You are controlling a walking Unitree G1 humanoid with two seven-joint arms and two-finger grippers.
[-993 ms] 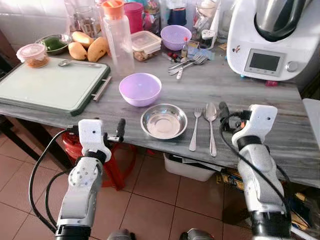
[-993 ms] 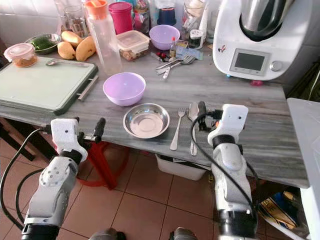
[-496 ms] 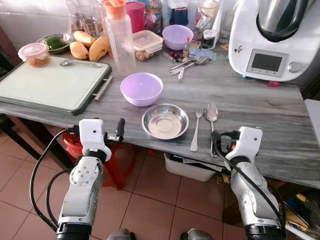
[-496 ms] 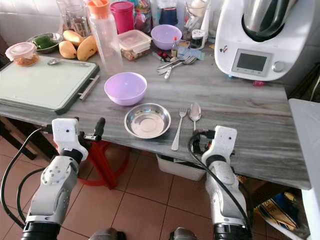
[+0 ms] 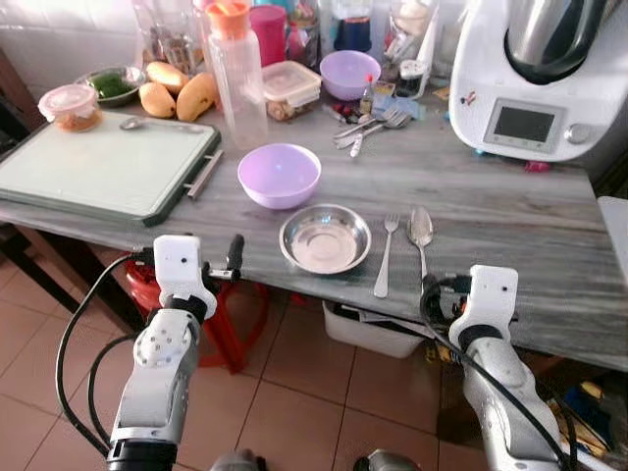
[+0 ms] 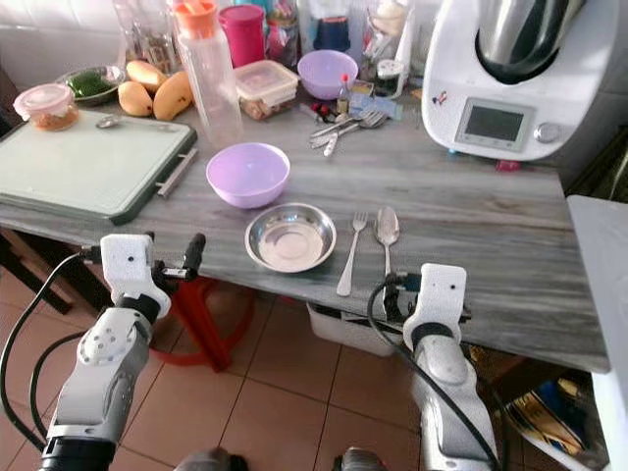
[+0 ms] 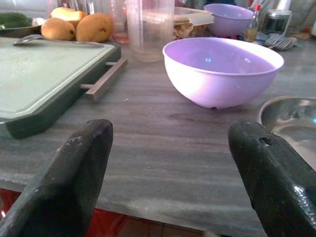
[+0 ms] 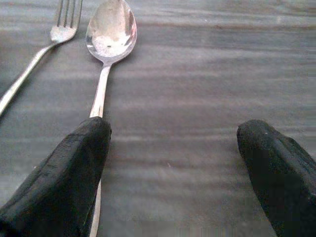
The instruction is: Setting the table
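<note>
Now the right gripper sits at the front edge of the grey wood-grain surface, its fingers spread wide and holding nothing; the spoon lies on the surface ahead of them, bowl pointing toward the back edge, its handle running down to and under one finger in the right wrist view, while the other finger is well apart from it; whether that finger touches the handle cannot be told. Just beside the spoon lies the fork, tines also toward the back; next to the fork, near the front edge, stands the steel bowl; behind it sits the lilac bowl. The left gripper hangs at the front edge too, fingers spread and empty, pointing at the lilac bowl and well short of it; the green cutting board lies toward the left end of the surface. Near the back edge rest a second lilac bowl, loose cutlery, a clear bottle with an orange cap, mangoes and a white kitchen machine at the right back corner.
</note>
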